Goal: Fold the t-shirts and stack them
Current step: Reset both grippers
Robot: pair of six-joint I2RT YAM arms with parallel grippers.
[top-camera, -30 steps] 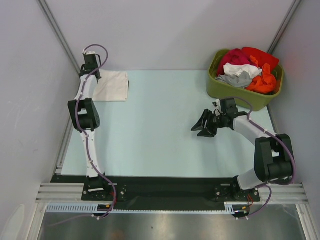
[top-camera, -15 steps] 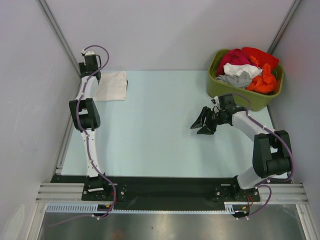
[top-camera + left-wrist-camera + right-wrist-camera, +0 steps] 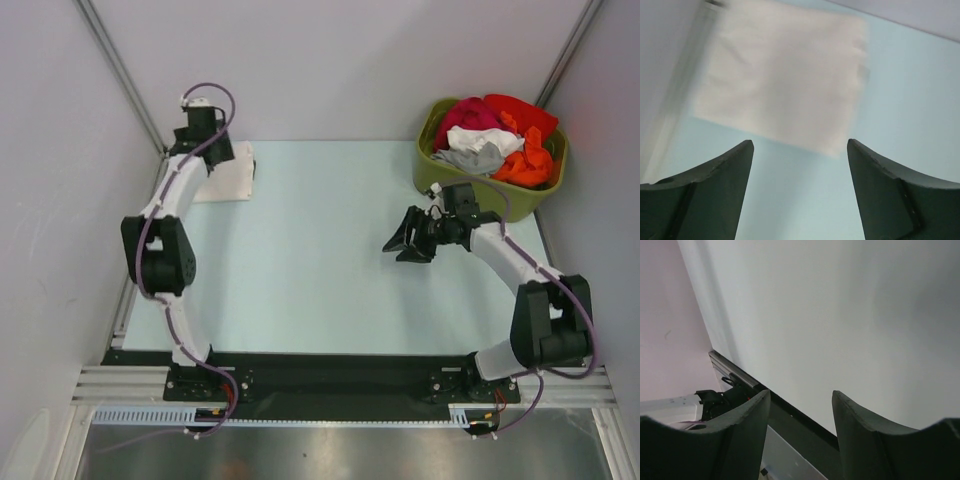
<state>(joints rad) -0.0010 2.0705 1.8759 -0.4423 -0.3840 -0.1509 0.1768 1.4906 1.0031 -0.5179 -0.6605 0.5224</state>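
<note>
A folded cream-white t-shirt [image 3: 230, 176] lies flat in the far left corner of the table. In the left wrist view the same t-shirt [image 3: 785, 80] shows as a blurred pale rectangle just beyond the fingertips. My left gripper [image 3: 212, 150] [image 3: 800, 145] hovers over the shirt's near edge, open, with only bare table between its fingers. My right gripper [image 3: 394, 253] [image 3: 800, 392] stands open above the table's right half, pointing left and holding nothing.
An olive-green tub [image 3: 440, 178] at the far right holds a heap of red, white, grey and orange clothes [image 3: 495, 140]. Grey walls close in both sides. The black base rail [image 3: 805, 425] runs along the near edge.
My left gripper went from shut to wide open and shifted up and to the right. The right gripper drifted slightly toward the tub.
</note>
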